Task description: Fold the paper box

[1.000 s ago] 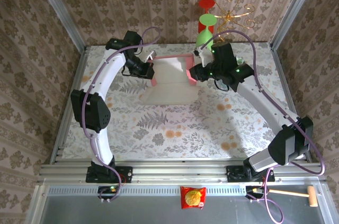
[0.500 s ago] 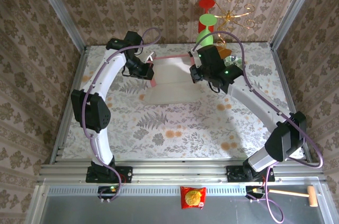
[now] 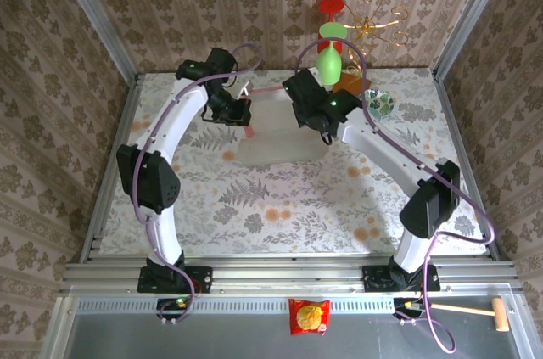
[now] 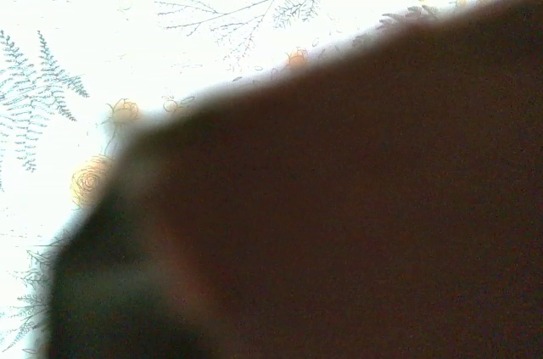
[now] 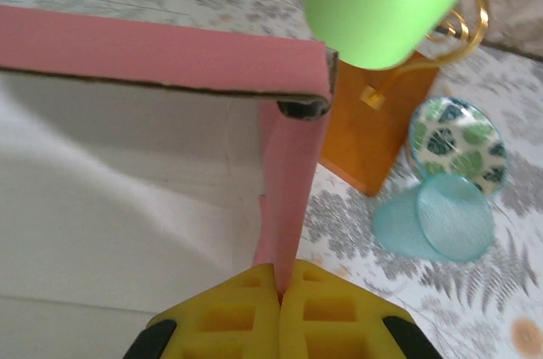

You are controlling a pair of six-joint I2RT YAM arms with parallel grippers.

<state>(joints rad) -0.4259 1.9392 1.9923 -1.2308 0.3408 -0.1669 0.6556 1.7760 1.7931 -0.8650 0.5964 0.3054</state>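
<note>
Pinching the paper box (image 5: pixel 287 181) by its pink right-side wall, my right gripper (image 5: pixel 280 289) has its yellow pads (image 5: pixel 233 318) pressed together on the thin card. The box is held up above the far middle of the table (image 3: pixel 280 206), whitish inside up, pink walls partly raised. My left gripper (image 3: pixel 243 113) is at the box's left wall. Open or closed, I cannot tell; the left wrist view is a dark blur. Just right of the box are the orange-brown base of the gold cup stand, a blue cup (image 5: pixel 437 223) and a patterned bowl (image 5: pixel 458 134).
</note>
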